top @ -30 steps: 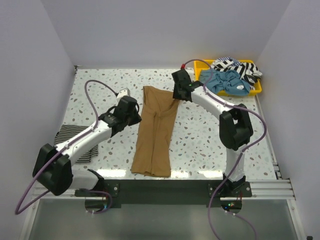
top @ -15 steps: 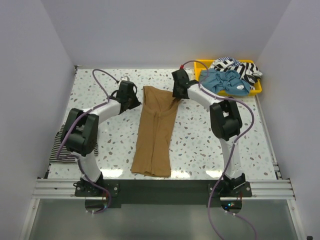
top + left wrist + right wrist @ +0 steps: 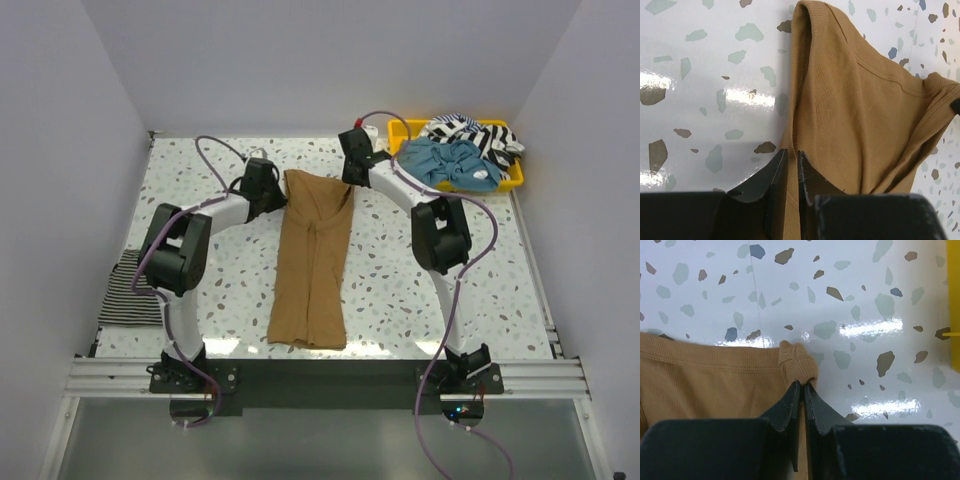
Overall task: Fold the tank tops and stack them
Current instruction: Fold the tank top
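Note:
A tan-brown tank top lies lengthwise in the middle of the table. My left gripper is shut on its far left edge, cloth pinched between the jaws. At the far right corner of the tan-brown top, my right gripper is shut, with a bunched fold pushed out past the fingertips. A folded black-and-white striped tank top sits at the table's left edge. Light blue and striped tops lie crumpled in the yellow tray.
The yellow tray stands at the back right corner, close to my right arm; its edge shows in the right wrist view. White walls close in the table on three sides. Purple cables loop over both arms.
Both arms reached toward the far end of the tan-brown top. The right gripper closed on its far right corner, the left gripper moved to the far left edge and holds it.

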